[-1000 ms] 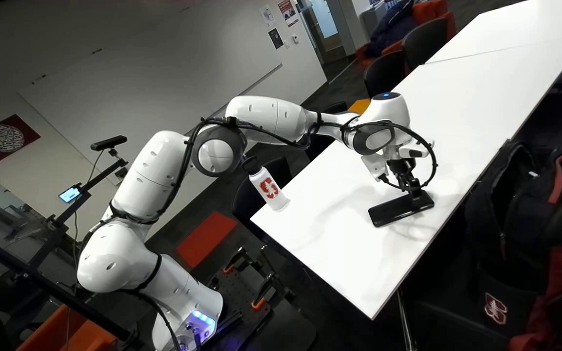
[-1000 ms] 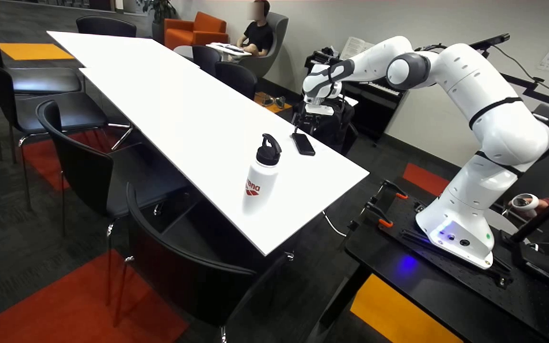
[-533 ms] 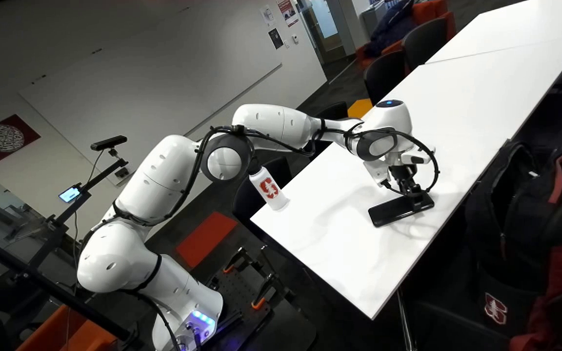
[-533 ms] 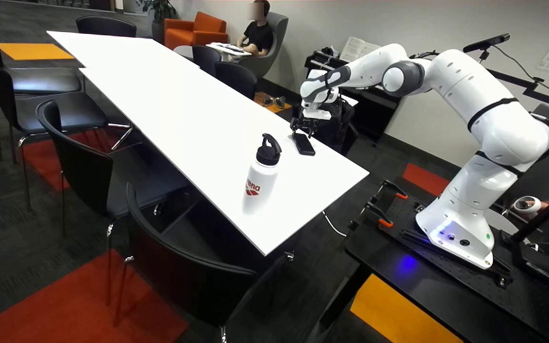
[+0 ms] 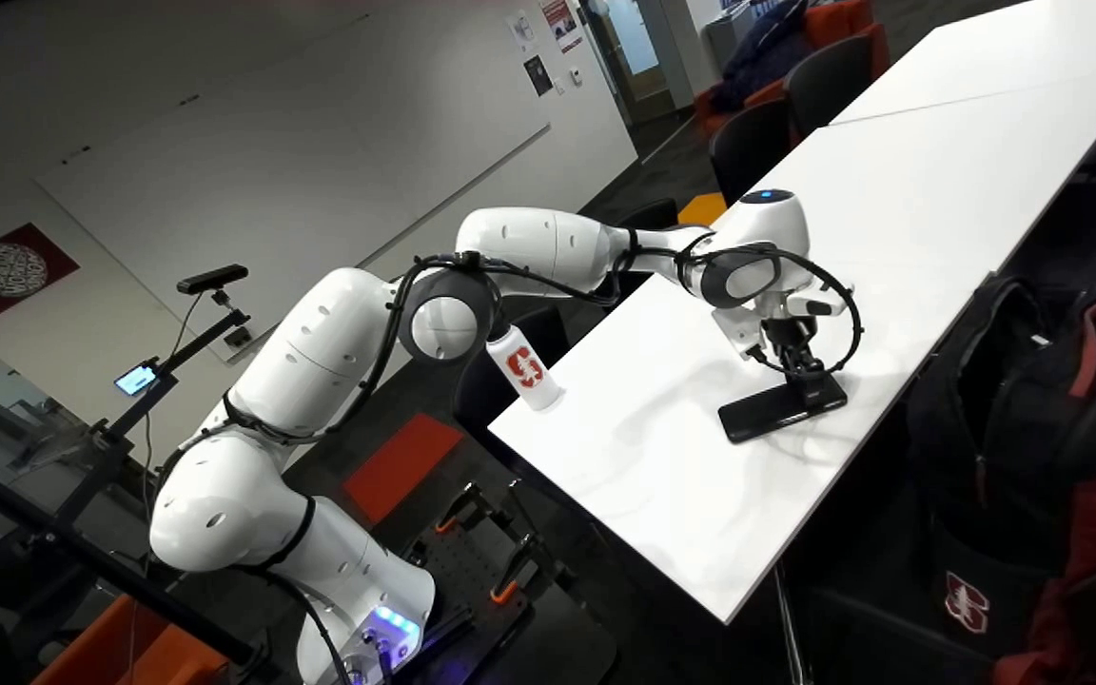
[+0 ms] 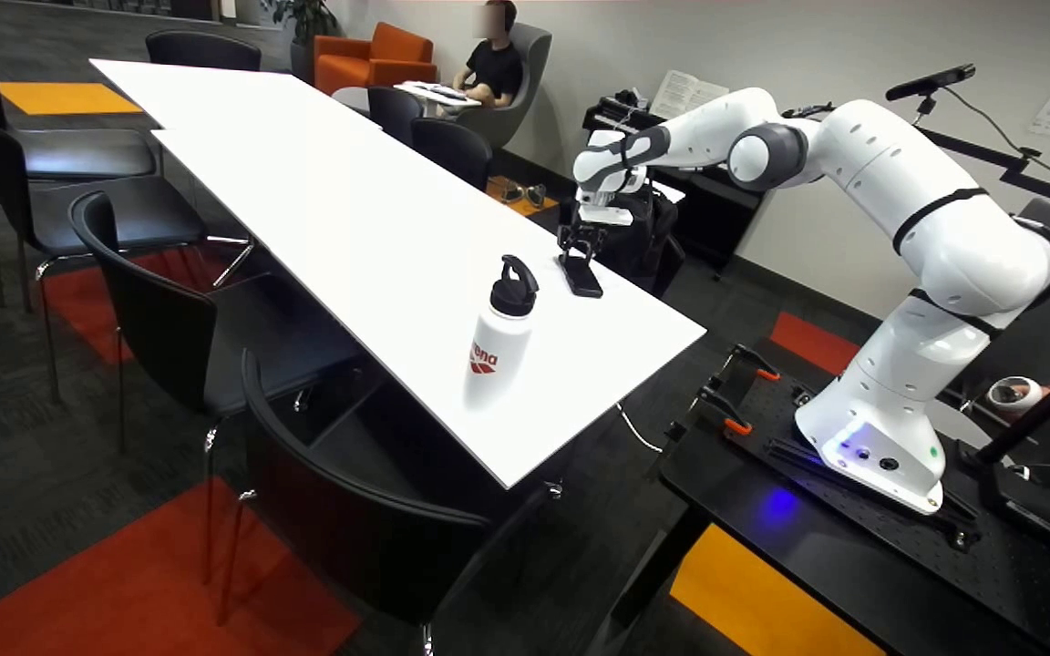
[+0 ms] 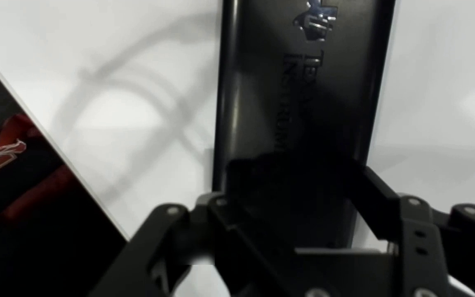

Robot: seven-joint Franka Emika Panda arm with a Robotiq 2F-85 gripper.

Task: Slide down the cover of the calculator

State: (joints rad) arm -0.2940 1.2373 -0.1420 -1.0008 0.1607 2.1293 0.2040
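Calculator (image 6: 583,281) lies flat on the white tabletop (image 5: 638,457), close to one long edge; you get it as a black slab in both exterior views. Its cover (image 7: 254,107) runs down your wrist view, a little right of centre: black, smooth, with a glossy emblem (image 7: 316,22) and sideways lettering (image 7: 283,103), TEXA and INSTRUM readable, the remainder lost in the dark. Where cover gives way to calculator body you cannot make out, black on black.

Your end effector (image 5: 809,388) points down at one end of the slab, the end farther from the robot's base (image 5: 372,580). Fingers (image 7: 375,202) show dark against the black surface, low in the wrist view. Spread: apart, but how far you cannot tell; the tips merge with the dark beneath. Touch on the cover: very near, but you cannot confirm contact.

White bottle (image 6: 498,355), black-lidded, stands upright near the opposite long edge, well apart from the calculator. Black chairs (image 6: 147,305) stand along that side. A dark backpack (image 5: 1014,419) with red parts sits just past the tabletop on the calculator's side. Farther back, a person (image 6: 494,73) in black sits in a grey armchair (image 6: 534,73).
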